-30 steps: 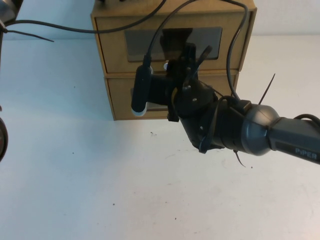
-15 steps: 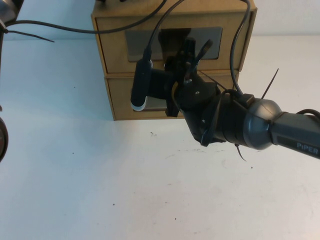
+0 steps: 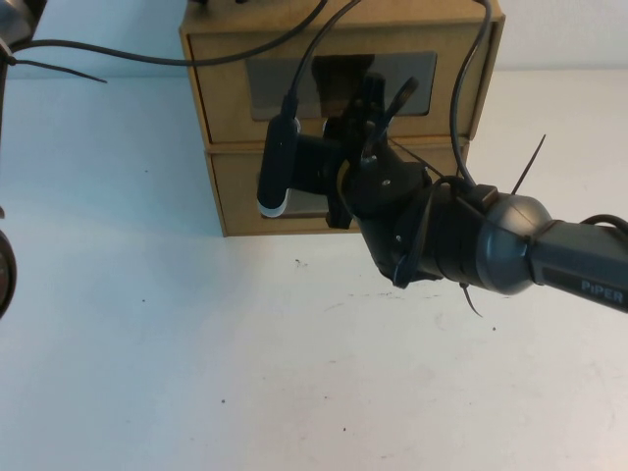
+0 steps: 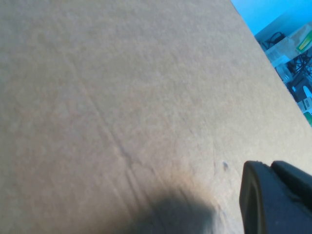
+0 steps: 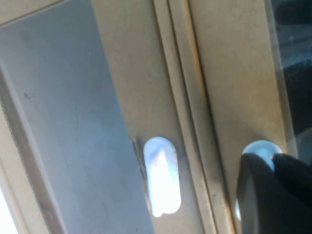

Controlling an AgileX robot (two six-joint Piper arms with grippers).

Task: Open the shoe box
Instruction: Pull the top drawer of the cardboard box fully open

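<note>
Though obscured, end effectors [image 3: 378,98] [image 4: 268,200] at box [image 3: 226,93]

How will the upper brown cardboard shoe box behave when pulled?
The upper brown cardboard shoe box, thin-walled, is probably light and may slide. Its front may flex near the oval hole, where the right gripper is. The left gripper is near bare cardboard.

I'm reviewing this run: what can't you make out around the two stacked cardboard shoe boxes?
Right gripper, at the upper brown cardboard shoe box front: whether it holds anything is hidden by the right arm, high view.
Left gripper, near plain cardboard: cut off by the frame edge, left wrist view.
Lower box front: largely covered by that arm.
</note>
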